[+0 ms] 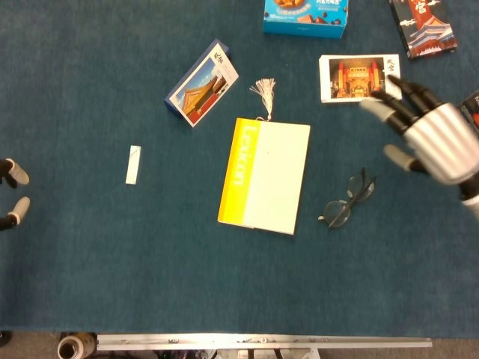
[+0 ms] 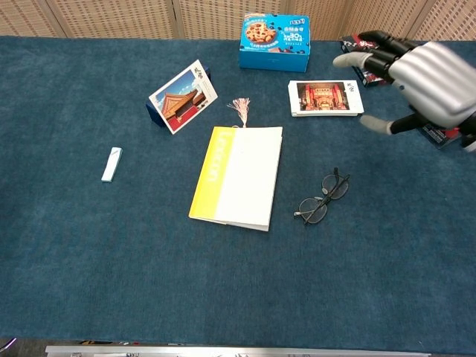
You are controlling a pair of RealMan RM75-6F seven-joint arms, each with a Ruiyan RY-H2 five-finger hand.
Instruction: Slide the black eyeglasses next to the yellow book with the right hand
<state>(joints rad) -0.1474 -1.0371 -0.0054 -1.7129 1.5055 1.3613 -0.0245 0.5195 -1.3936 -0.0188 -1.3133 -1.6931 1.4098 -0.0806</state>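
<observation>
The black eyeglasses (image 1: pixel 349 200) (image 2: pixel 322 198) lie on the blue cloth just right of the yellow book (image 1: pixel 264 175) (image 2: pixel 236 176), a small gap between them. My right hand (image 1: pixel 430 134) (image 2: pixel 418 74) hangs raised above the table, up and to the right of the glasses, fingers spread and holding nothing. Only fingertips of my left hand (image 1: pixel 13 193) show at the left edge of the head view, apart and empty.
A postcard stack (image 1: pixel 359 78) (image 2: pixel 325 97) lies just under and left of my right hand. A blue cookie box (image 2: pixel 274 42), a dark patterned box (image 1: pixel 423 26), a standing picture card (image 2: pixel 181 97), a tassel (image 1: pixel 263 93) and a small white stick (image 2: pixel 111 163) sit around the book.
</observation>
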